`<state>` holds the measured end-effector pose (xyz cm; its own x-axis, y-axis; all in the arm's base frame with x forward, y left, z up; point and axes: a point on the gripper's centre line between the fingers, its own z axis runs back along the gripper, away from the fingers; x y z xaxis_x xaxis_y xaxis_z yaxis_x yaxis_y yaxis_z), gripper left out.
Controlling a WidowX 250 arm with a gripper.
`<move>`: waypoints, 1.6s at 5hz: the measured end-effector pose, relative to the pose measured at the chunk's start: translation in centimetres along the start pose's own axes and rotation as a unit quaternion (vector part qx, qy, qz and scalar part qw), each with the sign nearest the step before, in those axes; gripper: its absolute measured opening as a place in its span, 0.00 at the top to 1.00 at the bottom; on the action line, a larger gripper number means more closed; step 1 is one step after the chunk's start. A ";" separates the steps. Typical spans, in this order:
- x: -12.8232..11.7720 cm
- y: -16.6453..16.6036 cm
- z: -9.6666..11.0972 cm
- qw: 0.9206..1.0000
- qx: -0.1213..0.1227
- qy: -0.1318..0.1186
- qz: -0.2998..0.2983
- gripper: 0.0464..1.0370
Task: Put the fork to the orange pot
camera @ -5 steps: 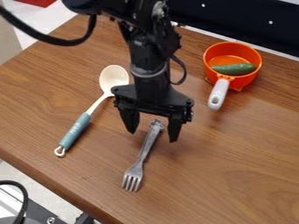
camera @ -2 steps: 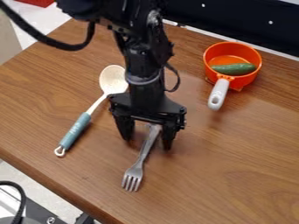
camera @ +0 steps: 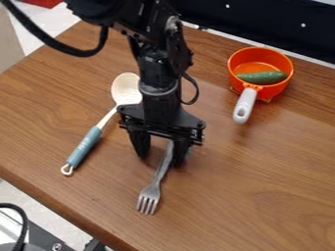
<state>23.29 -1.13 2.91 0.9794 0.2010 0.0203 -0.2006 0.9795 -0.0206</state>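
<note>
We judge that we are at the grasping step, with the pick-up itself yet to be made. Starting at the left, we have a spoon with a cream bowl and a teal handle lying slantwise on the brown wood-grain table, its bowl just beside the gripper; we should keep from knocking it as we close or lift. Next along is the silver metal fork, flat on the table, tines toward the near edge and handle end up under the black two-finger gripper. Our fingers are spread, one on each side of that handle, with a gap on the left and the right one close against or touching the metal; nothing is pinched. The next move, as we see it, is to centre over the handle, squeeze it firmly, then raise the fork and carry it rightward. Held by its end, it may well swing or tip tines-down. Far to the right stands the orange pot, well apart from the fork, its pale grey handle pointing toward the near side, where a low carry could catch it. Inside lies a dark green cucumber, which takes up room and could keep the fork from settling flat.
</note>
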 end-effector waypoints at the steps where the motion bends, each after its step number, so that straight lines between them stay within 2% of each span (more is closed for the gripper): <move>1: 0.3 0.0 0.0 1.000 0.001 -0.009 -0.004 0.62; 2: 0.3 0.0 -0.1 1.000 0.000 -0.013 -0.012 0.83; 3: 0.2 0.1 -0.1 1.000 0.000 -0.016 -0.016 0.88; 4: 0.3 0.2 0.4 0.999 0.016 -0.005 -0.035 0.88; 5: 2.0 -0.3 1.7 0.999 0.026 -0.026 -0.036 0.88; 6: 4.5 -0.9 4.3 0.999 0.010 -0.047 0.012 0.88; 7: 7.6 -1.6 7.6 0.994 -0.006 -0.078 0.080 0.88; 8: 10.8 -3.1 8.9 0.982 -0.021 -0.091 0.162 0.88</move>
<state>34.25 -1.83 12.10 0.8425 0.5059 0.1849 -0.4967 0.8625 -0.0966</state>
